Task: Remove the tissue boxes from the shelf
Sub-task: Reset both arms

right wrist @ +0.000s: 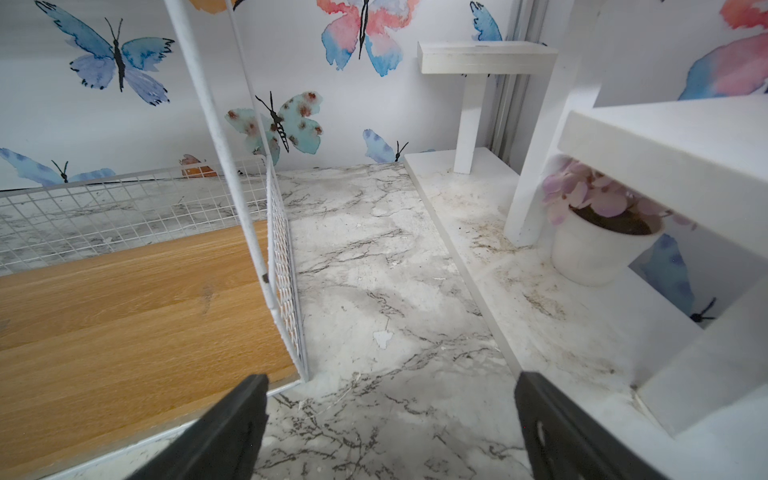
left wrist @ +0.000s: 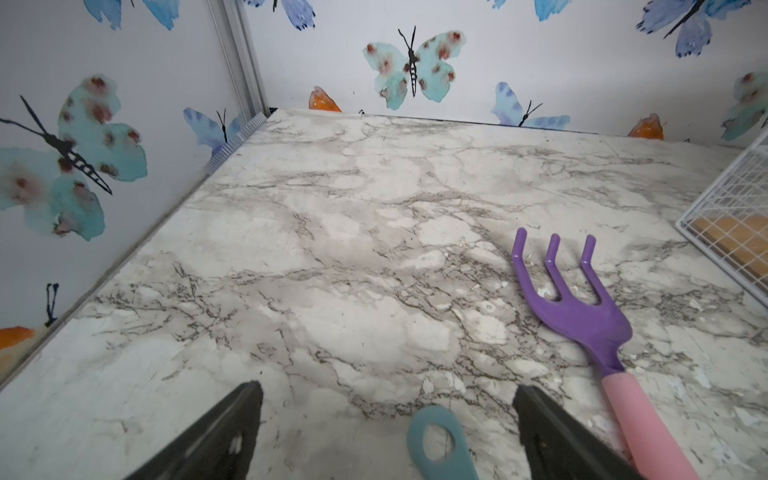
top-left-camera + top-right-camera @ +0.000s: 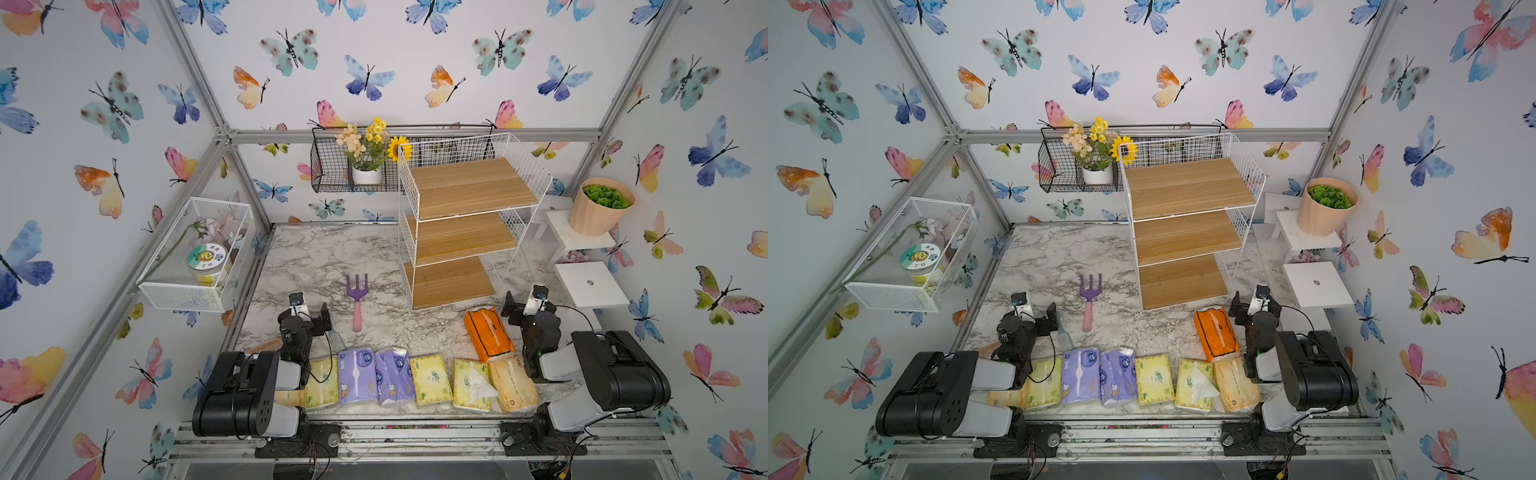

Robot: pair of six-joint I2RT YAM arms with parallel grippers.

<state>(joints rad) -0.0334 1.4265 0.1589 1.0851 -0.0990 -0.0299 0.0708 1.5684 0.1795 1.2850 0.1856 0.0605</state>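
**Shelf bare, tissue boxes down on the table**

We see the tissue boxes (image 3: 430,380) lying flat in a row along the near edge of the marble table (image 3: 316,257), purple, yellow and peach side by side; the bright orange pack (image 3: 488,334) lies just behind the row's right end. One pack at the left end is partly hidden under the left arm (image 3: 237,390). All three wooden boards of the shelf (image 3: 469,187) are bare in both top views. Our left gripper (image 2: 386,388) hovers with fingers wide apart, gripping nothing, near a purple garden fork (image 2: 582,316) and a teal handle (image 2: 440,467). Our right gripper (image 1: 390,377), fingers likewise spread and holding nothing, sits beside the shelf's lowest board
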